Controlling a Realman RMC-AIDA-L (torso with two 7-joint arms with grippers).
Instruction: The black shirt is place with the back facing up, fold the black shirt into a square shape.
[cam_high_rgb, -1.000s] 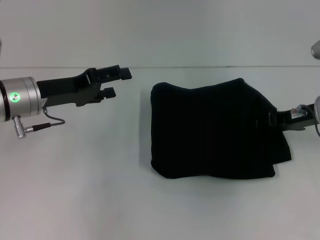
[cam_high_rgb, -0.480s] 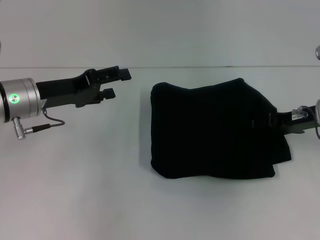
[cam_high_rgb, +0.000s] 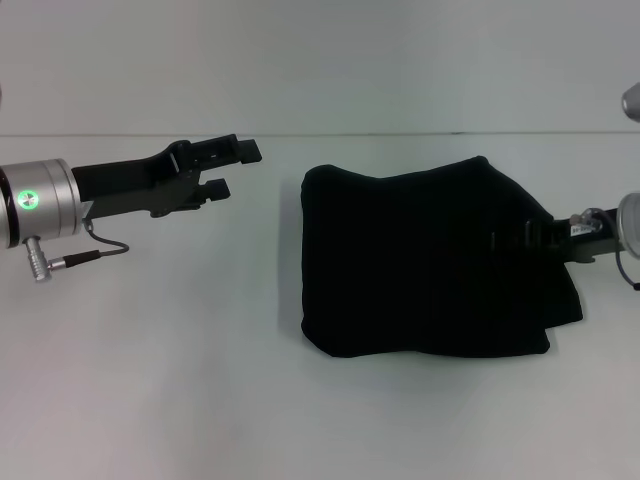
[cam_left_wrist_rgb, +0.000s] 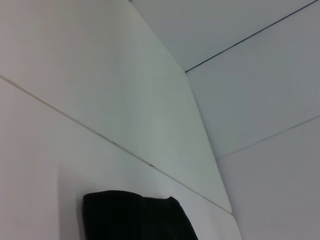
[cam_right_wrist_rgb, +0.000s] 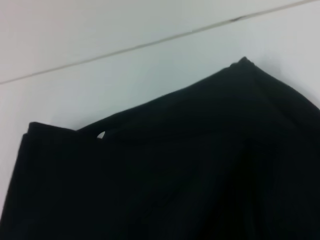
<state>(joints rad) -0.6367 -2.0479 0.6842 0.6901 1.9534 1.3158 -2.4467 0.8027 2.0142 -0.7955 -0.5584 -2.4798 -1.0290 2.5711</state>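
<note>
The black shirt (cam_high_rgb: 430, 262) lies on the white table (cam_high_rgb: 150, 380) folded into a compact, roughly square bundle, so I judge the folding largely done, with only squaring its uneven right edge left. My left gripper (cam_high_rgb: 225, 168) hovers left of the shirt, well apart, fingers spread and empty. My right gripper (cam_high_rgb: 520, 238) lies over the shirt's right edge; I cannot tell its finger state.

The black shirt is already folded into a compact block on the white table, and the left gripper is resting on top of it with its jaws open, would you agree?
Not quite. The black shirt is folded on the white table, but the left gripper, jaws open, hangs clear of it over bare table on the robot's left. The head view shows the gap. It is the right gripper that reaches over the shirt.
</note>
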